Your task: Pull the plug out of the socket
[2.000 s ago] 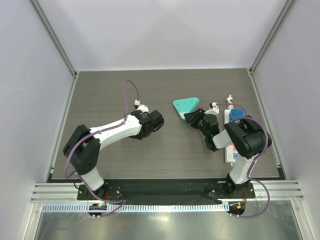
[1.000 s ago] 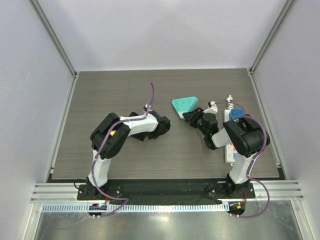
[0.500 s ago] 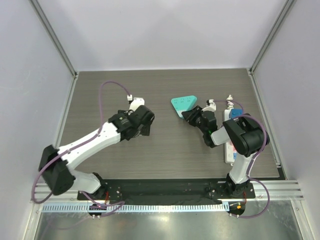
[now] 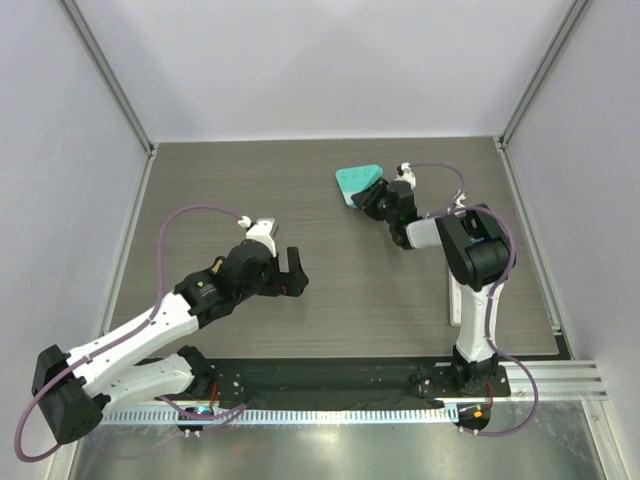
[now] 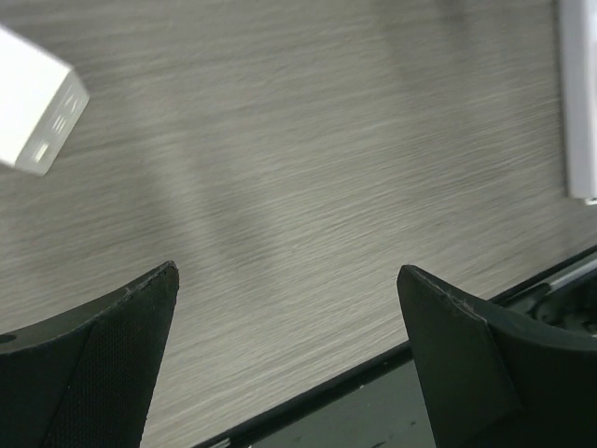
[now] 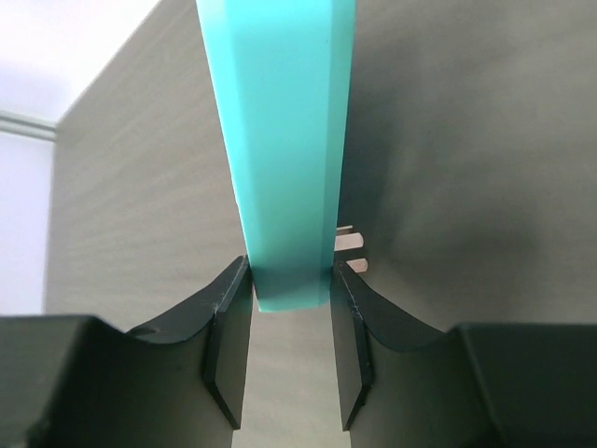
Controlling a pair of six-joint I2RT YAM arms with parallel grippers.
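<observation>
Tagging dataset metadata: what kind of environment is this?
Probably a lab robot cell: white panel walls on aluminium frame posts, a wood-grain table, left arm and right arm bolted at its near edge.

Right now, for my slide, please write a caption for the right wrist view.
Right pincer shut on the teal plug, its metal prongs bare, grey table behind.

Wearing glossy white shells along the long links of the left arm (image 4: 140,330) and right arm (image 4: 468,312), swelling into matte black joint housings (image 4: 478,252). Trailing thin purple cables (image 4: 205,208) in loose loops. Ending, at the left gripper (image 5: 287,269), in black wedge-shaped fingers (image 5: 93,364) carrying finely textured inner pads.
</observation>
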